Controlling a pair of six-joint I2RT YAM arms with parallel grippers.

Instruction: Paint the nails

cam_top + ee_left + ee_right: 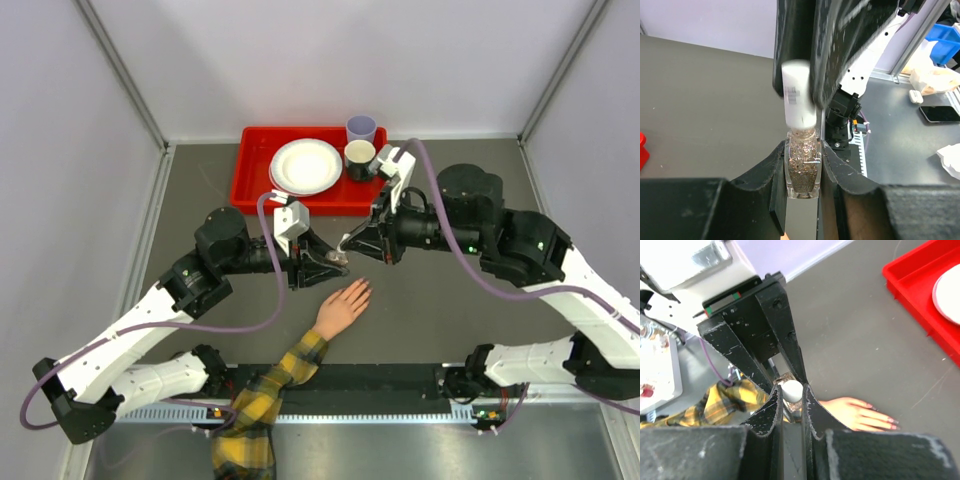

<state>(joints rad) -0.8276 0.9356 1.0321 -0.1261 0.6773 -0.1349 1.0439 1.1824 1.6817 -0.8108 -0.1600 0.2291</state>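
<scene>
Just at five o'clock of the right gripper [346, 243], clamped on the cap [791, 390], lie the nails [365, 290]; left gripper [337, 262] clamps the bottle [801, 170].

Showing clear glossy glass on the bottle [801, 170], glitter-flecked inside, under a smooth white plastic cap [797, 100]. Showing scuffed matt black plastic on the fingers [850, 180]. Showing a matt grey, lightly scratched worktop [420, 310], a glossy red plastic tray [250, 185], a woven plaid cloth sleeve [270, 385] and a smooth, plastic-looking hand [340, 308].
</scene>
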